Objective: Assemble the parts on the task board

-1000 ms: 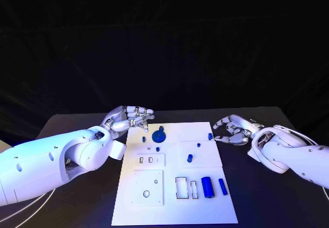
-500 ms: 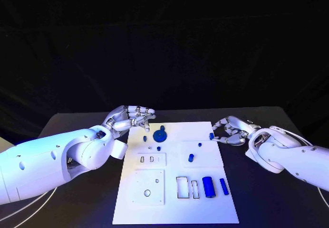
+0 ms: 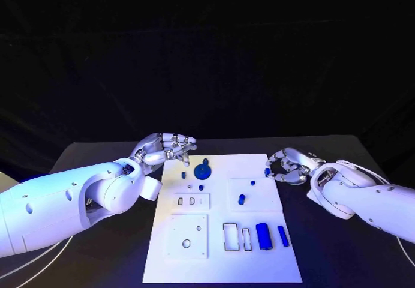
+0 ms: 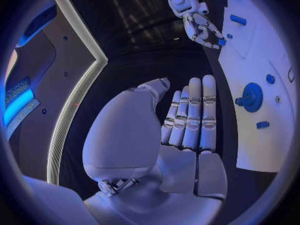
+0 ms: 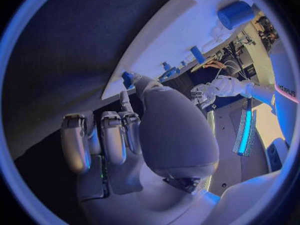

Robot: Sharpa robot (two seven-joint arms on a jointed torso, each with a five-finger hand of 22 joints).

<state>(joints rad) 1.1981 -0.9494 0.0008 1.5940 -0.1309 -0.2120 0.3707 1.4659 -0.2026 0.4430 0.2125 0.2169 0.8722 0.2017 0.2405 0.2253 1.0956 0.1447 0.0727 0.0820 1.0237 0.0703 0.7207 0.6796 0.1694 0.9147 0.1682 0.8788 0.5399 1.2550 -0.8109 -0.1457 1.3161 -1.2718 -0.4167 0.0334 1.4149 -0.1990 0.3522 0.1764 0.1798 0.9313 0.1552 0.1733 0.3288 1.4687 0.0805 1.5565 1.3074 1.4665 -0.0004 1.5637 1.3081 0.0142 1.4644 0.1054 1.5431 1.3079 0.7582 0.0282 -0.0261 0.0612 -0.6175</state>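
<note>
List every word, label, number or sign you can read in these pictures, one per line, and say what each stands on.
Dark lettering on the robot's body, at the rim of the right wrist view: too small and cut off to read.
Task board, the blue parts on it such as the blue gear, and both hands, left hand and right hand: no writing that I can see.

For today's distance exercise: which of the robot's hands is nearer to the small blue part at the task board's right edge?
Right. The right hand is beside the small blue part, its fingers almost at it. The left hand hovers off the task board's opposite, far-left corner.
</note>
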